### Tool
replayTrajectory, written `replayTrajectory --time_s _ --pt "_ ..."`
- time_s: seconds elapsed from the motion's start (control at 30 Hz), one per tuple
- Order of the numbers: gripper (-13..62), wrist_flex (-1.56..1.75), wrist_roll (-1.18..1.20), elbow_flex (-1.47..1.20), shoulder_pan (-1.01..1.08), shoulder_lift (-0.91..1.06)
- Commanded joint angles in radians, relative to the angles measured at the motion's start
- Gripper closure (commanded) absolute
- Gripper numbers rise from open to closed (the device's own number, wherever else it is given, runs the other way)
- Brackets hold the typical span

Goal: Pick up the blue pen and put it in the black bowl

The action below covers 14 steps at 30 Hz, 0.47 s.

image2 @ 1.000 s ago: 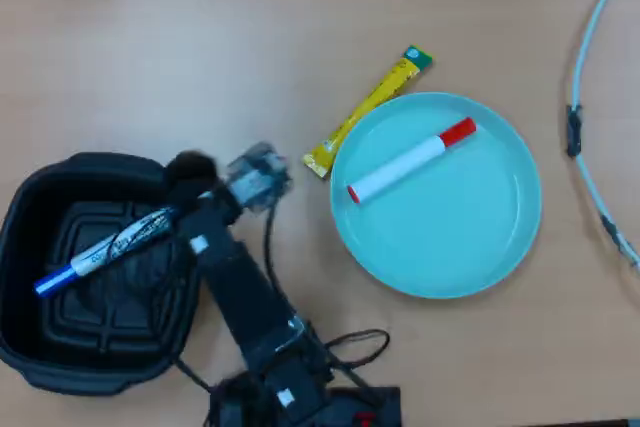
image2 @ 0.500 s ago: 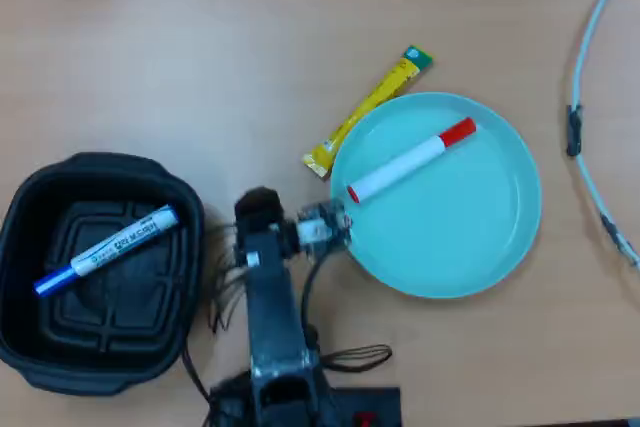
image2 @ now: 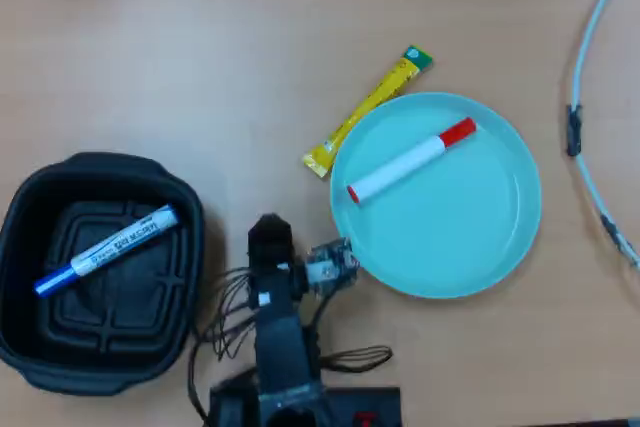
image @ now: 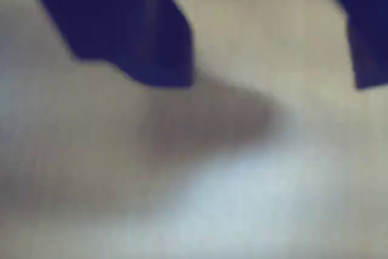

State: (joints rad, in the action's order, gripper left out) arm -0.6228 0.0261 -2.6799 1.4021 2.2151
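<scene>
Lying slantwise, blue pen (image2: pixel 107 250) inside black bowl (image2: pixel 22 215)

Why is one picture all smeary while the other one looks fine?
The wrist view is out of focus and blurred: only two dark blue fingers and a soft shadow on the table show. The overhead view is evenly lit and fairly sharp; print on the blue pen in the black bowl shows.

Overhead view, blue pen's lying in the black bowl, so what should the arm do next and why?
Probably just finish folding back to rest. The blue pen lies on the black bowl floor, untouched, and the end effector sits on the table between bowl and teal plate, holding nothing.
</scene>
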Motion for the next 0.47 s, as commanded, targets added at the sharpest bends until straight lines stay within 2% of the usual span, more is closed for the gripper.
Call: replayTrajectory --time_s 0.0,0.43 --pt "22.8 0.067 -0.002 -0.012 0.002 0.021" --pt "22.8 0.311 0.003 -0.124 -0.029 0.014"
